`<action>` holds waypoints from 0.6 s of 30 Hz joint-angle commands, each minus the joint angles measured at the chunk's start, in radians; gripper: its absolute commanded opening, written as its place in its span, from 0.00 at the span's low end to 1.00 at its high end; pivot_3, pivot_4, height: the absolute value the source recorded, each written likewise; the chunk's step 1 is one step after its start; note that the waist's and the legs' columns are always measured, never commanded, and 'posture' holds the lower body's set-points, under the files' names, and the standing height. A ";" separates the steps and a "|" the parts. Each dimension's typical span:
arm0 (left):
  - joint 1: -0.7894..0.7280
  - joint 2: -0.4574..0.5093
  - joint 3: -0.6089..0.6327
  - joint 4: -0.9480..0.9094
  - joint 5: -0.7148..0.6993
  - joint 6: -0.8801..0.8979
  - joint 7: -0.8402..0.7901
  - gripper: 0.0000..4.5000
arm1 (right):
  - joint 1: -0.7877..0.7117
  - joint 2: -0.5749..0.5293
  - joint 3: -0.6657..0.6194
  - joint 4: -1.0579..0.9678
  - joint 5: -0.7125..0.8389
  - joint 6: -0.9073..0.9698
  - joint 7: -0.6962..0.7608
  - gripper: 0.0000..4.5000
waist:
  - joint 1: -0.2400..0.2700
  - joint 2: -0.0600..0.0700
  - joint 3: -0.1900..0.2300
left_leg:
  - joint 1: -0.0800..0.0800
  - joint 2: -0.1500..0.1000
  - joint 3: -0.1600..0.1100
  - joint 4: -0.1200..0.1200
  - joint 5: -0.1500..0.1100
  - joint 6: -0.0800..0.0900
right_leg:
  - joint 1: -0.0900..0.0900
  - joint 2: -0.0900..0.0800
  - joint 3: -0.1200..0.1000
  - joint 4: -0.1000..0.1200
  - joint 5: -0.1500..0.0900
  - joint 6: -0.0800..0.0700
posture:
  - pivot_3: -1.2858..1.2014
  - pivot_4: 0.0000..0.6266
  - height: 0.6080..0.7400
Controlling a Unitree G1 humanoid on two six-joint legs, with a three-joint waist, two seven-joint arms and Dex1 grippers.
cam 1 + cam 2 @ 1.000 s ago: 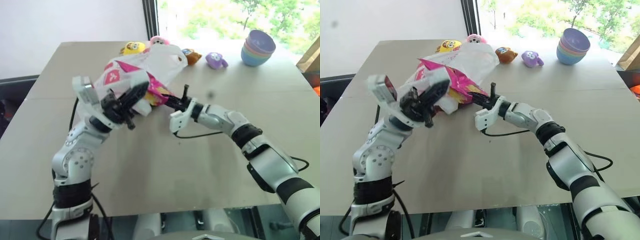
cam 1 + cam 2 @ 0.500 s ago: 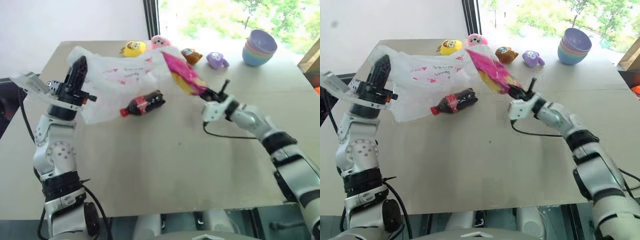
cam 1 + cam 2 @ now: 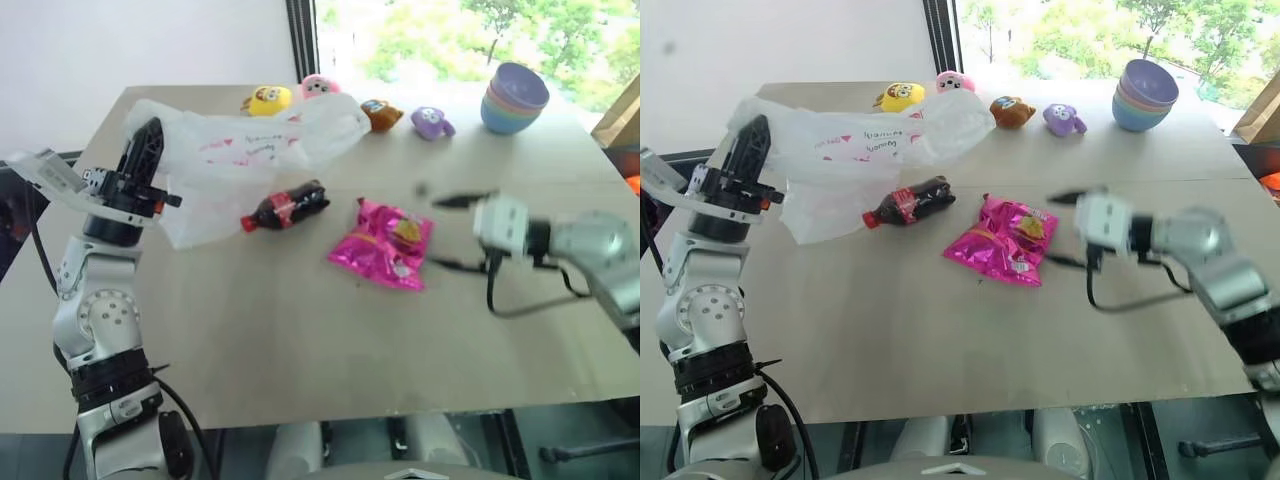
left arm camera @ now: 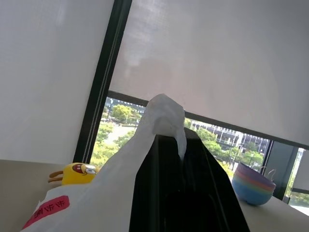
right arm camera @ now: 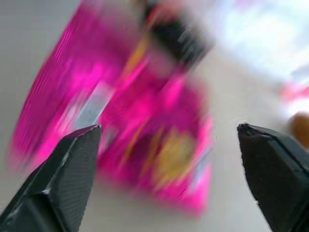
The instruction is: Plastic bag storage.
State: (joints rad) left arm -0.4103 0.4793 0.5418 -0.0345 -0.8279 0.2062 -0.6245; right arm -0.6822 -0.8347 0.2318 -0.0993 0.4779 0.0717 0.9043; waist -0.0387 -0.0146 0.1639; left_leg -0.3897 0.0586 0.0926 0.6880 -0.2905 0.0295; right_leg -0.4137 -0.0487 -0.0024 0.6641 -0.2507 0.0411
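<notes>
The plastic bag, thin, white and crinkly with red marks, hangs stretched over the table's far left. My left gripper holds its left end up, shut on a bunched bit of the bag pinched at the black fingertips. The bag's other end rests near the toys. My right gripper hovers open at the right, its fingers spread wide and pointing at a magenta snack packet. That packet lies flat on the table, apart from the gripper.
A small cola bottle lies on its side between the bag and the packet. Several small plush toys line the table's far edge. A stack of pastel bowls stands at the far right corner.
My right gripper let go of the magenta packet, which now lies on the table, and drew back to the right with fingers open. The left gripper kept hold of the bag at the left.
</notes>
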 commanded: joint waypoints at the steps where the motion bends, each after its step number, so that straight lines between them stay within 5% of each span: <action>1: -0.040 0.006 0.023 -0.005 -0.007 -0.035 0.015 0.00 | -0.091 0.153 -0.014 0.006 0.030 0.096 -0.057 0.99 | 0.004 -0.004 -0.002 | 0.000 0.000 -0.002 0.000 0.000 -0.001 | 0.000 0.001 -0.001 0.000 0.000 -0.001 | 0.52 0.24 1.00; 8: -0.074 -0.006 0.041 0.031 0.005 -0.090 0.040 0.00 | -0.264 0.502 0.177 0.447 -0.336 -0.159 -0.084 0.99 | 0.018 -0.005 -0.003 | -0.008 -0.001 -0.001 0.000 0.000 -0.001 | -0.004 -0.001 -0.003 -0.003 0.000 -0.001 | 0.52 0.24 1.00; 18: -0.080 -0.059 0.014 0.042 0.177 -0.229 0.220 0.00 | -0.482 0.755 0.277 1.072 -0.677 -0.489 -0.244 0.99 | 0.018 -0.005 -0.003 | -0.010 -0.001 0.003 -0.002 0.001 -0.001 | -0.006 -0.002 -0.006 -0.003 0.000 -0.001 | 0.52 0.24 1.00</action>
State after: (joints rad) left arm -0.4963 0.4204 0.5689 0.0319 -0.6770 0.0048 -0.4160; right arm -1.1240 -0.0911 0.5064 0.9436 -0.1612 -0.3621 0.6967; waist -0.0203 -0.0199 0.1612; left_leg -0.3991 0.0577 0.0963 0.6865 -0.2899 0.0282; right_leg -0.4196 -0.0503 -0.0084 0.6611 -0.2506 0.0404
